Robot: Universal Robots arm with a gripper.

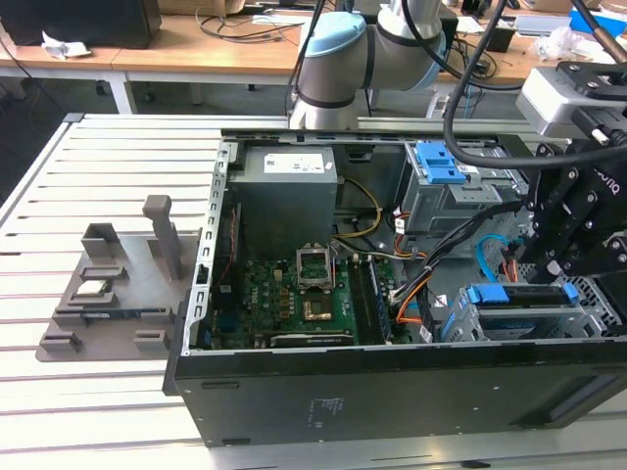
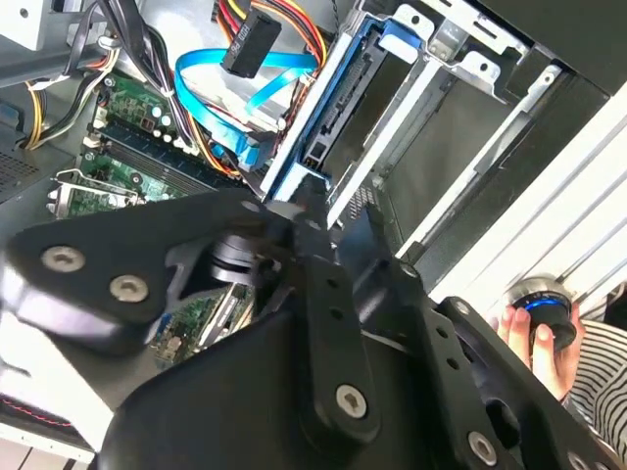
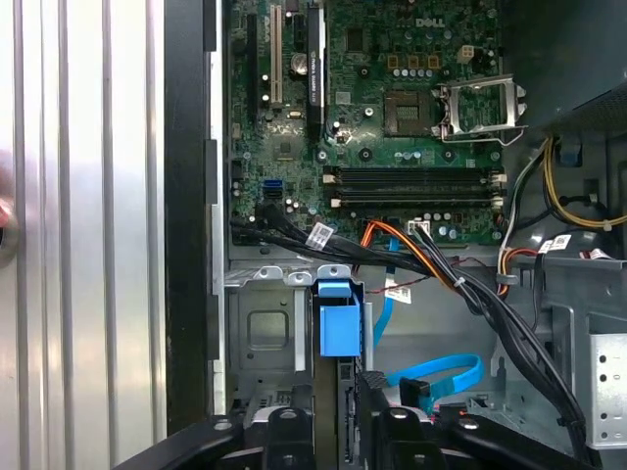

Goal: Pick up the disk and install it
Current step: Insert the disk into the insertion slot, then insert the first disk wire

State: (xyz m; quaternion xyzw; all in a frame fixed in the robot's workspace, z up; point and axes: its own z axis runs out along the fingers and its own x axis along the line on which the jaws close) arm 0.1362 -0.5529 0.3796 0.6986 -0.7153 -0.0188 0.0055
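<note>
Disk (image 3: 338, 328), a slim hard drive seen edge-on in a blue plastic bracket, stood upright in a slot of the grey sheet-metal drive cage (image 3: 263, 333) at one corner of the open black computer case (image 1: 392, 392). The black gripper (image 3: 335, 416) was closed narrowly on it, one finger against each flat face, in the first wrist view. In the second wrist view the disk (image 2: 328, 108) showed a dark face with blue rails along its long edges, and the gripper (image 2: 294, 211) met its near end. In the exterior view the gripper (image 1: 560, 274) sat at the disk's right-hand end.

On one side of the disk the cage held an empty bay, with the case's black wall just beyond. On the other side, a looped blue flat cable (image 3: 441, 377) and a bundle of black and orange wires (image 3: 411, 255) lay near, leaving little room. Farther in lay the green motherboard (image 3: 392, 127), then the grey power supply box (image 1: 289, 196). Outside the case, well apart on the slatted aluminium table (image 1: 98, 196), stood a grey plastic fixture (image 1: 118, 284).
</note>
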